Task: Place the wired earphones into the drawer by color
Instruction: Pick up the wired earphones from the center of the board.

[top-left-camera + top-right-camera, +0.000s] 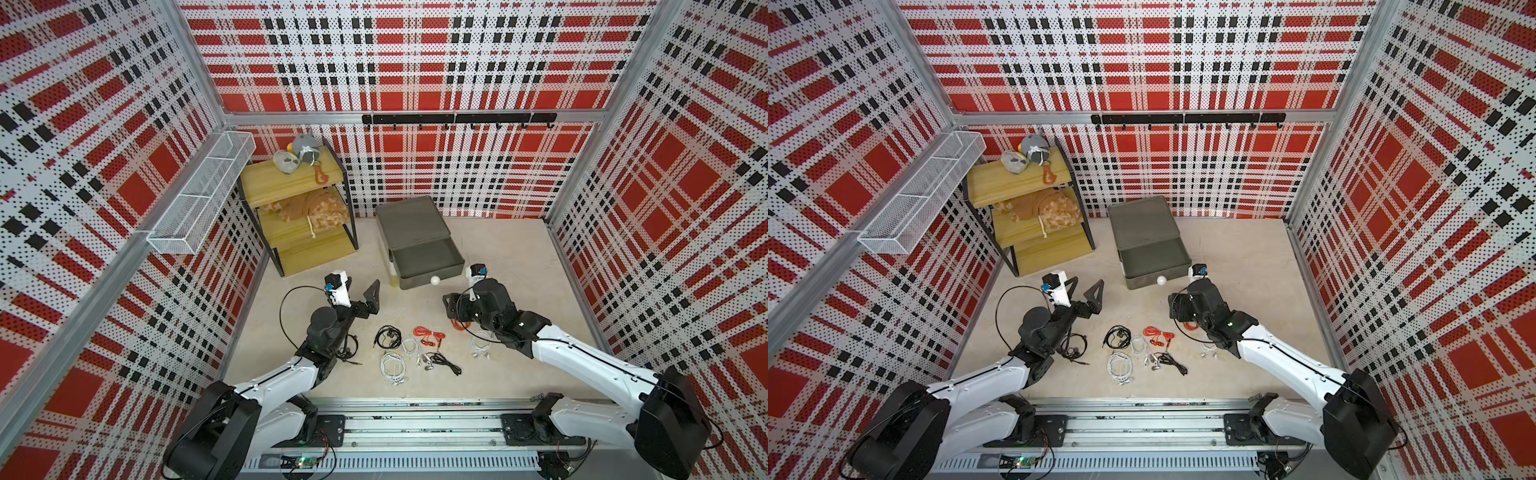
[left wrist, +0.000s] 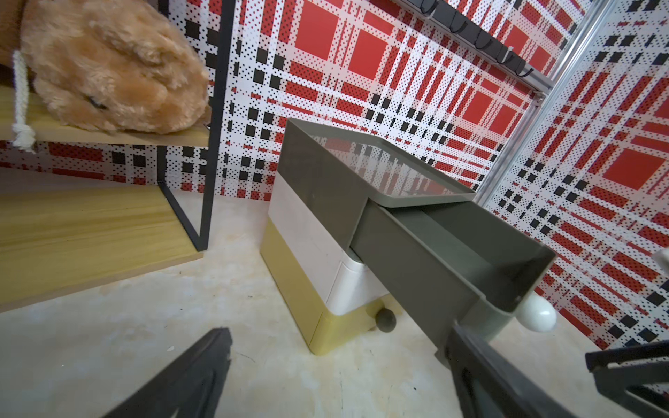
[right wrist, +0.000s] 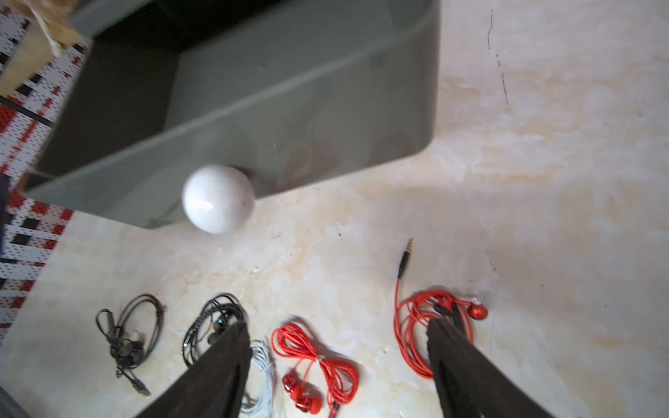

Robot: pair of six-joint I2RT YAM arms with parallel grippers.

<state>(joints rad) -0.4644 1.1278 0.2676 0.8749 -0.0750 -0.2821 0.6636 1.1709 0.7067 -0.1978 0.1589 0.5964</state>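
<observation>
The top grey drawer [image 1: 419, 283] with a white knob [image 1: 434, 280] stands pulled out, and I see nothing inside it [image 3: 289, 108]. Wired earphones lie on the floor in front of it: black [image 1: 387, 336], red [image 1: 428, 336], white [image 1: 392, 368] and white [image 1: 482, 345] bundles. My right gripper [image 3: 338, 325] hangs open above them. A red bundle [image 3: 315, 358] lies under the gap between its fingers, and another red one [image 3: 423, 325] lies by one finger. My left gripper [image 2: 338, 331] is open and empty, left of the drawer [image 2: 416, 260].
Under the grey drawer sit a white tier and a yellow tier [image 2: 289, 271] with a dark knob [image 2: 385, 320]. A wooden shelf [image 1: 299, 232] with plush toys stands at the back left. A wire basket [image 1: 199, 195] hangs on the left wall, and a hook rail [image 1: 457, 118] on the back wall.
</observation>
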